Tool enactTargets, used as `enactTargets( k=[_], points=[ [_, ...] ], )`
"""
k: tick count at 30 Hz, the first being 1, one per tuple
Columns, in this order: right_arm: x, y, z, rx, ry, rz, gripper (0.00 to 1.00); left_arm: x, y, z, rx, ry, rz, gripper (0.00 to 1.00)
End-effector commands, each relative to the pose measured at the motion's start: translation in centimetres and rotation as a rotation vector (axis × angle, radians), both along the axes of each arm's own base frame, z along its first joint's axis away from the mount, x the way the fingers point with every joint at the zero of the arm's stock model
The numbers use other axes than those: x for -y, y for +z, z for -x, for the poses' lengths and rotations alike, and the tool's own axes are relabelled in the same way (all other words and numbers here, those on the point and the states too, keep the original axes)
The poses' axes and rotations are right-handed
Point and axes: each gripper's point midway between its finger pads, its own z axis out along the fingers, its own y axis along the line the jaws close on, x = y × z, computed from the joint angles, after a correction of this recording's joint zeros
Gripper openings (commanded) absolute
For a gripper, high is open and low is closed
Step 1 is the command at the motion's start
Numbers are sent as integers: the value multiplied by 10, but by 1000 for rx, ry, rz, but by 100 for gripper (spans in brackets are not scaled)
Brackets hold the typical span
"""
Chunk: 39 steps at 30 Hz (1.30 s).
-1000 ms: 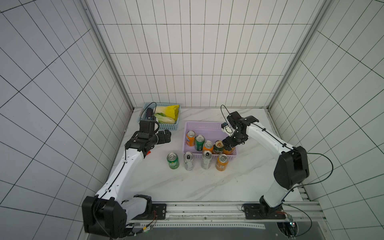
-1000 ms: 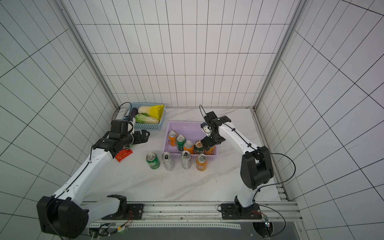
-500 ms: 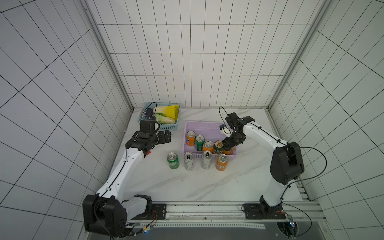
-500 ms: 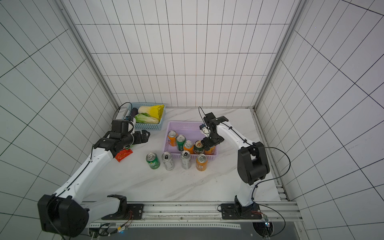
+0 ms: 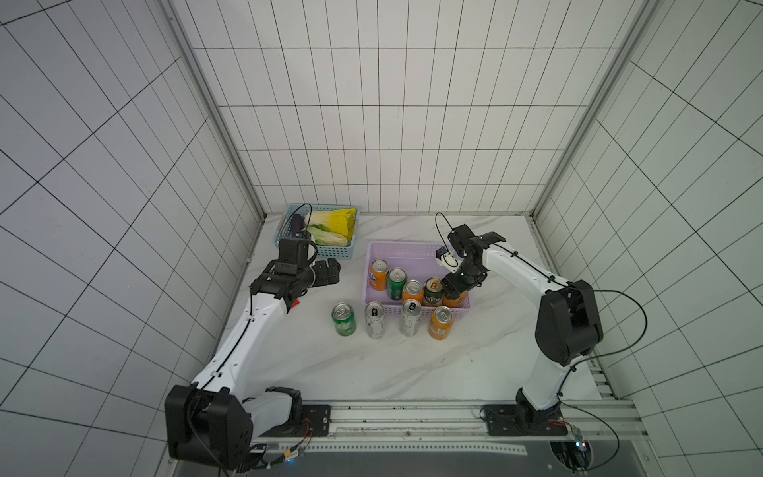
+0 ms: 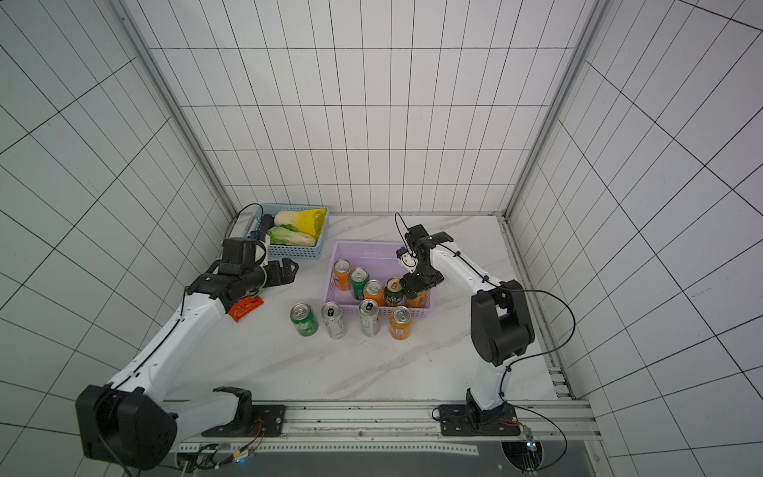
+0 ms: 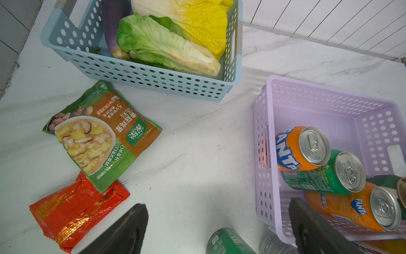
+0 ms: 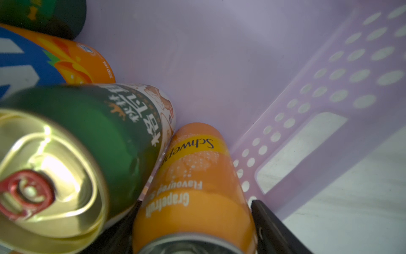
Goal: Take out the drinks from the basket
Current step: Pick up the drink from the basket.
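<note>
A tiled robot cell with a white marble counter (image 5: 371, 363). A lilac basket (image 5: 404, 247) sits near the back with five drinks upright inside. A row of four cans (image 5: 375, 320) stands on the counter just in front of it, already taken out.

The right gripper (image 5: 453, 289) reaches down into the basket's corner. Its jaws are closing on either side of the orange grapefruit can (image 8: 193, 187), which rests on the basket floor against the dark green gold-topped can (image 8: 87, 132).

The left gripper (image 5: 329, 273) hovers above the counter beside the basket, jaws wide and holding nothing.

The step in hand looks like picking up the fifth drink. The next move probably calls for a straight lift, clearing the neighbouring can and the basket wall, then setting the can down near the row.
</note>
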Motion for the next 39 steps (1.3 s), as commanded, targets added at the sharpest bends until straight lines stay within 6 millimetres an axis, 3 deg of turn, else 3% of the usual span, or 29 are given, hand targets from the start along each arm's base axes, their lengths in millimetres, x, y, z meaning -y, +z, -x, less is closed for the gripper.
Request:
enactTargets(
  k=[1,7,21,31,39],
  points=[
    [-2,-13,-4,-9,-19,-10,80,-1,6,-3,8,2,-2,98],
    [-1,-14,-4,-8,-23,-2,76,-2,4,-1,0,1,-4,98],
    [8,17,3,37,-58,4,69,1,1,-2,-16,-5,4,98],
    [14,47,7,64,-113,4,68,0,1,-1,-14,-2,3,98],
    [21,83,13,107,-168,-11,68,0,4,-1,-8,-4,4,99]
  ],
)
